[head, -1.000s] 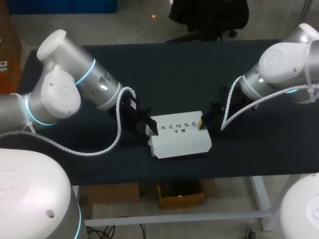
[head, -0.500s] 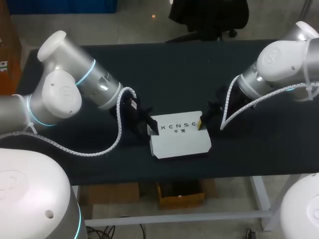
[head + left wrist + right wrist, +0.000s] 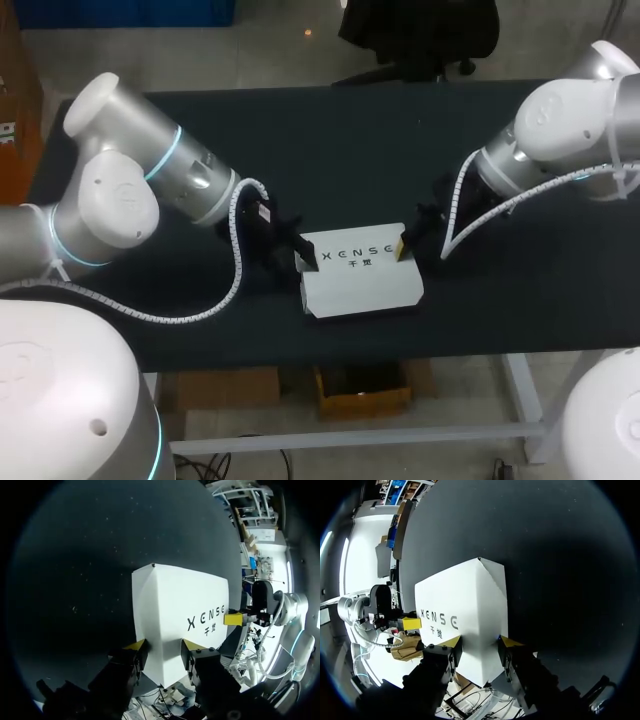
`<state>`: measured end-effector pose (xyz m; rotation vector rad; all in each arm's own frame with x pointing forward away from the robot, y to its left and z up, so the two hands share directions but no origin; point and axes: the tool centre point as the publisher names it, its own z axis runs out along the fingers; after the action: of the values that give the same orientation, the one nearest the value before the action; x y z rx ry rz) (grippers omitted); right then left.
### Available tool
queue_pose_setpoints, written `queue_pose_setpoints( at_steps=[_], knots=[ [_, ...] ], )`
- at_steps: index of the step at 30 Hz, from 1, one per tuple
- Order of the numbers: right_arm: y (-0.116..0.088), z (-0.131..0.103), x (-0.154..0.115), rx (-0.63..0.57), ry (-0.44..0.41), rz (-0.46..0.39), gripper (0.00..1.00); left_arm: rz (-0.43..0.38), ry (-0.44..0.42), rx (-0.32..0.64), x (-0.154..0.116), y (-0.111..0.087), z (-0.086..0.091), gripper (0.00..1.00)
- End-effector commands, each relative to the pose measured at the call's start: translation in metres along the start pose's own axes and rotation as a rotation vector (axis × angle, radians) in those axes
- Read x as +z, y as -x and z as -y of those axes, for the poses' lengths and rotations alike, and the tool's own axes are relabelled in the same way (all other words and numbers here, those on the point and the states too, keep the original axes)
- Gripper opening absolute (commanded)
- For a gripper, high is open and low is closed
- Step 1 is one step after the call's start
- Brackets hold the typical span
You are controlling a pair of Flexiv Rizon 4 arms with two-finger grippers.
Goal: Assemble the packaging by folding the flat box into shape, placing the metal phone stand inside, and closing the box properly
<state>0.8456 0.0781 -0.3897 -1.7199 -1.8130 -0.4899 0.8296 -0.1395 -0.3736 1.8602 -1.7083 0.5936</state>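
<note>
A white box (image 3: pixel 360 278) with dark print on its upper face sits folded and closed at the middle of the black table (image 3: pixel 350 140). My left gripper (image 3: pixel 304 257) is at its left end and my right gripper (image 3: pixel 402 247) at its right end. In the left wrist view the box (image 3: pixel 175 605) runs out from between the left gripper's (image 3: pixel 163 649) yellow tips, which press on it from two sides. The right wrist view shows the same hold by the right gripper (image 3: pixel 480 642) on the box (image 3: pixel 465 605). The metal phone stand is not in view.
Dark tabletop lies all around the box, with nothing else on it. The table's front edge (image 3: pixel 400 345) runs just below the box. Both arms' cables hang beside the grippers.
My left arm's upper links have shifted slightly to the left. The box and both grippers have stayed where they were.
</note>
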Motion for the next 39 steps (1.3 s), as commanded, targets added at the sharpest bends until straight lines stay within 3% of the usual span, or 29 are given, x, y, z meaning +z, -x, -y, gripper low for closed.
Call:
queue_pose_setpoints(
  at_steps=[1,18,39],
  knots=[
    [-0.007,-0.003,0.004,0.006,-0.019,0.003,0.44,0.001,-0.004,-0.001,0.002,-0.010,-0.001,0.44],
    [-0.012,-0.004,-0.001,0.031,-0.054,0.027,0.44,0.030,0.043,-0.038,-0.005,-0.017,0.006,0.44],
    [-0.021,-0.004,-0.008,0.039,-0.099,-0.002,0.44,0.009,0.090,-0.058,-0.007,-0.019,0.011,0.44]
  ],
)
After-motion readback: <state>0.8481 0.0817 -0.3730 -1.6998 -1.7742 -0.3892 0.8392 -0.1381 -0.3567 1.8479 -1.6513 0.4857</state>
